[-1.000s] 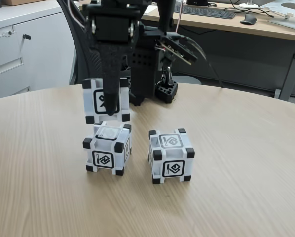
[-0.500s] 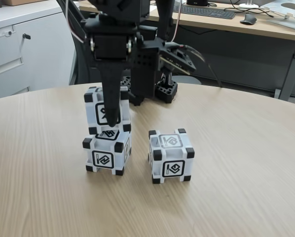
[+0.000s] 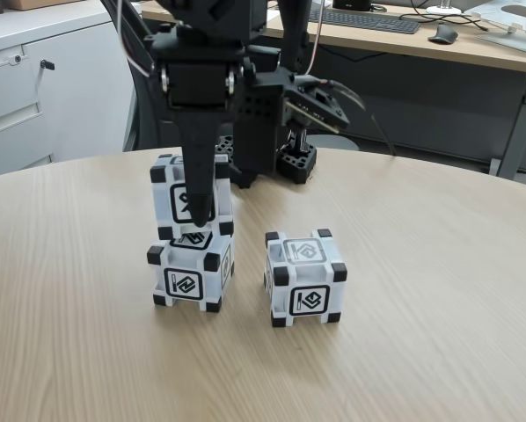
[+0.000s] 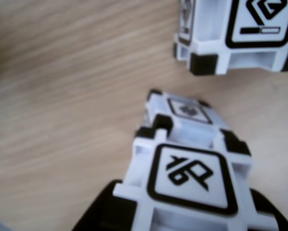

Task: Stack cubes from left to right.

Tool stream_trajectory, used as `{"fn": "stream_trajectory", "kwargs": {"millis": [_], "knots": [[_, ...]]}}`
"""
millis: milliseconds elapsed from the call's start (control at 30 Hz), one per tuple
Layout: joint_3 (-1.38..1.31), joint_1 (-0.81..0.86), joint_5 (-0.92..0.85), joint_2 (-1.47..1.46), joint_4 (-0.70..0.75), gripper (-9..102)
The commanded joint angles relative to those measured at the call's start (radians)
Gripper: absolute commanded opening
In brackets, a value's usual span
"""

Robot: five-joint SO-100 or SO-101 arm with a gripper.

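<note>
Setting top cube, clamped in gripper, onto left cube; seemingly seated. Next: release, fetch right cube.

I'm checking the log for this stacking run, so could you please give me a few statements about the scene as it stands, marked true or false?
1. The hand grips a cube that sits on top of another cube. True: the held cube rests on the lower cube in the fixed view.
2. All three cubes are in one stack. False: the third cube stands alone on the table, to the right of the stack in the fixed view.
3. The third cube touches the stack. False: a strip of bare table separates them.
4. The table has a light wood-grain top. True.
5. The held cube lies on its side on the table. False: it is upright on the lower cube.
</note>
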Motion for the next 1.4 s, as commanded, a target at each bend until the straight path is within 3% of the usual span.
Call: {"fn": "stream_trajectory", "kwargs": {"millis": [0, 533, 1367], "knots": [[-0.034, 0.008, -0.002, 0.003, -0.009, 33], [-0.031, -0.018, 0.071, 0.018, -0.009, 40], [-0.041, -0.302, 0.4, 0.012, -0.009, 41]]}}
